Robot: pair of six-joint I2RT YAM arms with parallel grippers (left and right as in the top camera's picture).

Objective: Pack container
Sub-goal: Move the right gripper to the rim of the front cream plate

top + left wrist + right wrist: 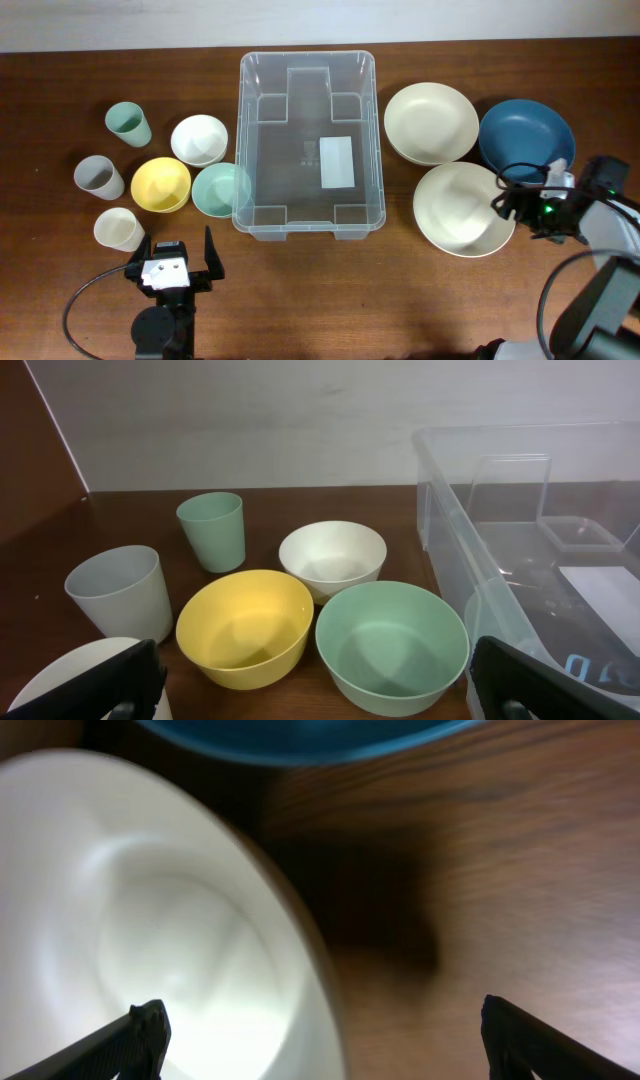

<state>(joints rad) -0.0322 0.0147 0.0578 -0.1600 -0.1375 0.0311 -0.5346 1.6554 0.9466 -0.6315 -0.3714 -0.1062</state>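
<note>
The clear container (300, 180) stands empty at the table's middle, a white label on its base; its wall shows in the left wrist view (450, 520). My left gripper (170, 258) is open and empty at the front left, facing the yellow bowl (245, 625) and mint bowl (392, 645). My right gripper (512, 203) is open and empty, straddling the right rim of the near white bowl (460, 208). In the right wrist view this bowl (150, 940) fills the left side between the open fingers (320, 1040).
Left of the container: green cup (128, 123), white bowl (199, 139), grey cup (98, 177), yellow bowl (160, 184), mint bowl (220, 189), cream cup (119, 229). Right of it: a cream bowl (430, 122) and a blue bowl (526, 138).
</note>
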